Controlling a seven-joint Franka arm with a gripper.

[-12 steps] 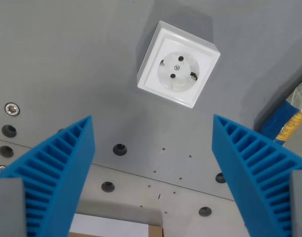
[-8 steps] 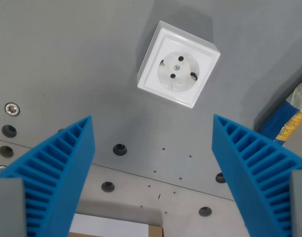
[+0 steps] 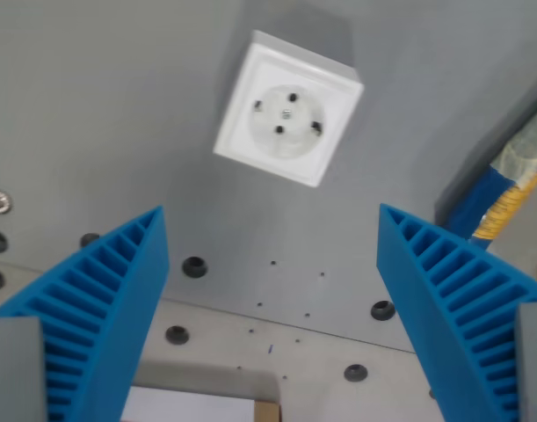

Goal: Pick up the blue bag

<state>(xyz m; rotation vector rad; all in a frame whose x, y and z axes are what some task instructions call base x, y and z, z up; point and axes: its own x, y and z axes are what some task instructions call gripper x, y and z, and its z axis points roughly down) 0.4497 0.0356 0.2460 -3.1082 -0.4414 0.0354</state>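
My gripper is open, its two blue ribbed fingers standing wide apart at the bottom left and bottom right with nothing between them. Only a corner of the blue bag shows at the wrist view's right edge: blue with a yellow stripe and a pale clear part on top. It lies beyond and to the right of the right finger, apart from it. The rest of the bag is out of frame.
A white socket box is fixed to the grey panel straight ahead, above the gap between the fingers. Several screw holes dot the panel and the lighter plate below. A white sheet and a brown edge show at the bottom.
The whole scene has slid left and slightly up in the view, so the camera has moved. More of the blue bag's corner shows at the right. The fingers stay equally wide apart.
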